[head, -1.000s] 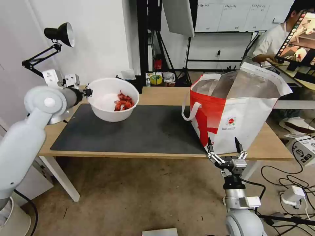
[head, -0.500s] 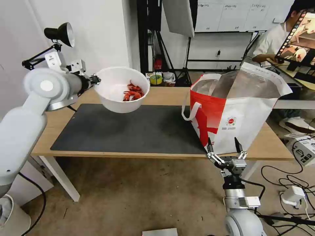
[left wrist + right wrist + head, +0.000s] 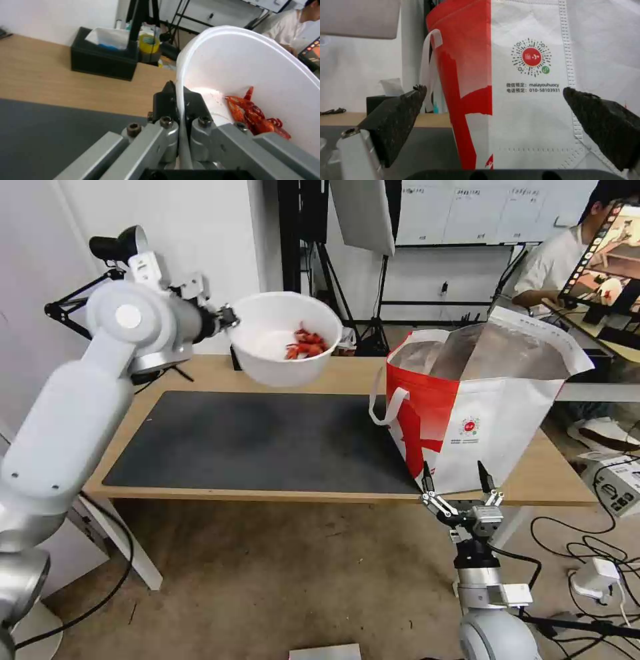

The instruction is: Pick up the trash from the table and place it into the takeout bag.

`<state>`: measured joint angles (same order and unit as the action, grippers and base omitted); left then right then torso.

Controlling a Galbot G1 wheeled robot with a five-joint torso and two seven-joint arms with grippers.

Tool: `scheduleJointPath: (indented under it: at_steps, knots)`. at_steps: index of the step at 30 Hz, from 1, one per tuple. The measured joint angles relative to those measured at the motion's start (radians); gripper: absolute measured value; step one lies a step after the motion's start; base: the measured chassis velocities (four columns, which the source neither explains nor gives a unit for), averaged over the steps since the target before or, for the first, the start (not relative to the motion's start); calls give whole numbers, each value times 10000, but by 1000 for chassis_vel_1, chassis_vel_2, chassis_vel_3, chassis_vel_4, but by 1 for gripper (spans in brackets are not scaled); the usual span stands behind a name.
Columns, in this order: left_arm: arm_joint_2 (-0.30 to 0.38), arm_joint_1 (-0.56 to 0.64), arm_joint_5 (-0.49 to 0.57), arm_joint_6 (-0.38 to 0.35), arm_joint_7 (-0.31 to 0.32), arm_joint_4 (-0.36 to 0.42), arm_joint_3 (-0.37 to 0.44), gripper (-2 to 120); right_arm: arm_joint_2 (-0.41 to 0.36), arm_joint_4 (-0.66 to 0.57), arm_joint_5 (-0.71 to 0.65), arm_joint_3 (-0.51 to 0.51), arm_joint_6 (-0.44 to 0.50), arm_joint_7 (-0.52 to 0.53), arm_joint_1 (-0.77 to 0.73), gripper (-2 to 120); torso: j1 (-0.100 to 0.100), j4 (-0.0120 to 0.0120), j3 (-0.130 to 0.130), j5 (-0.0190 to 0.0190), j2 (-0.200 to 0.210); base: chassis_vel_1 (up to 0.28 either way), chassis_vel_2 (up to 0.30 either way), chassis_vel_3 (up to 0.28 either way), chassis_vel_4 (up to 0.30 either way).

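Bowl (image 3: pixel 285 337) hangs in the air above the far edge of the counter (image 3: pixel 220 375), well clear of the mat (image 3: pixel 267 440), because my left jaws (image 3: pixel 178 100) pinch its thin rim, one finger inside and one outside. I hold it nearly level, I think so that the red shells (image 3: pixel 307 344) rest at the bottom and do not spill. The bag (image 3: pixel 467 407) stands upright at the right end of the counter, near the front edge, with its foil mouth wide open to the top, which I judge is good for lowering the bowl in from above. Between bowl and bag there is free space. Behind the bowl, at the far edge, sits a black tissue box (image 3: pixel 103 60); it is not trash. My right jaws (image 3: pixel 457 481) wait wide apart and empty, just in front of the bag, higher than the counter top.
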<state>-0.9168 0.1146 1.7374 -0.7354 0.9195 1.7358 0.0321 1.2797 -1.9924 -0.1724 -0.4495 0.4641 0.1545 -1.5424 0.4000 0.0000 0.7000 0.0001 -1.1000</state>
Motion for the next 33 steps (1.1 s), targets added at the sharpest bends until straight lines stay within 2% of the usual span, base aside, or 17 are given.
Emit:
scheduleJointPath:
  at_steps: [6, 13, 16, 18, 19, 22, 33]
  knots:
    - [-647, -780, 173, 0, 242, -348, -391, 0, -6, -70, -2, -39, 0, -1, -87, 100, 0, -2, 0, 1, 1, 0, 0, 0, 0]
    - [-1591, -2290, 429, -1, 542, -1054, -1289, 0, 90, -78, 7, -56, 6, 0, -129, 100, 0, -1, 0, 2, 1, 0, 0, 0, 0]
    - [-1753, -2479, 436, -1, 580, -1190, -1395, 0, 117, -76, 12, -56, 7, 0, -123, 100, 0, -2, 1, 2, 1, 0, 0, 0, 0]
    - [-2190, -2764, 438, -1, 669, -1459, -1575, 0, 145, -74, 16, -58, 8, 0, -124, 100, 0, 1, 0, -1, 1, 0, 0, 0, 0]
    - [-2190, -2764, 438, -1, 669, -1459, -1575, 0, 145, -74, 16, -58, 8, 0, -124, 100, 0, 1, 0, -1, 1, 0, 0, 0, 0]
    - [-3123, -3042, 365, 0, 883, -2029, -1729, 0, 194, -53, 17, -101, 16, 4, -126, 100, 0, -1, 1, 1, 1, 0, 0, 0, 0]
    - [-4586, -3327, -106, 0, 948, -2706, -2152, 0, 218, -36, 17, -210, 18, 7, -128, 100, 0, -2, 0, 2, 1, 0, 0, 0, 0]
